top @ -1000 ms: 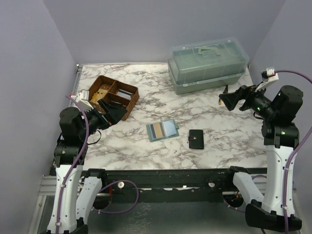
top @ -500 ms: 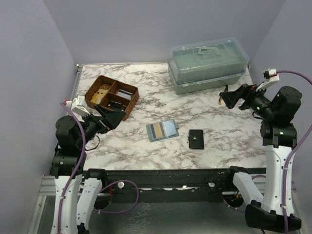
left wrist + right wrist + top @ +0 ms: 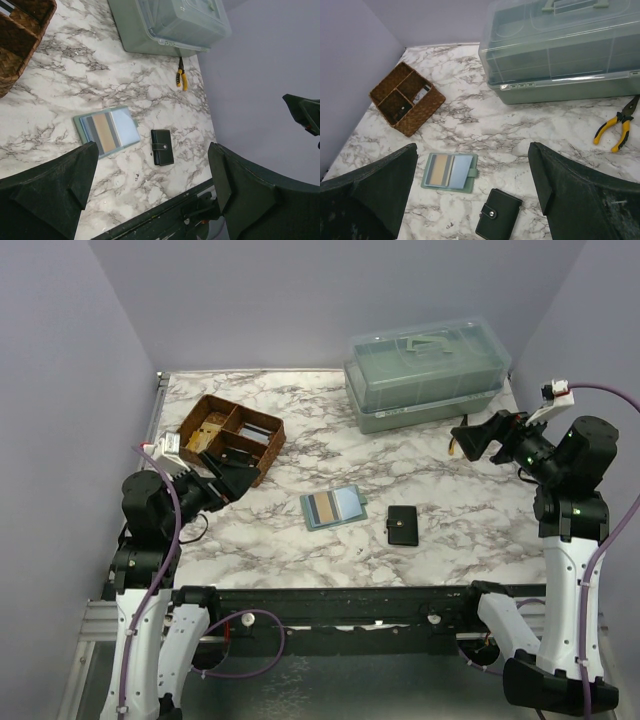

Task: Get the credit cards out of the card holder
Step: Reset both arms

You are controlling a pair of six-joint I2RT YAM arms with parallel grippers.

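One card holder (image 3: 334,508) lies open mid-bench (image 3: 250,540) with two credit cards (image 3: 323,507) inside and one black wallet (image 3: 402,525) just to its right. Both the left fingers (image 3: 50,195) and right fingers (image 3: 365,195) are spread wide, holding nothing.

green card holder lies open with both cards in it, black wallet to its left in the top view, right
No: the top external view shows the black wallet right of the card holder, not left. The holder lies open, credit cards inside.
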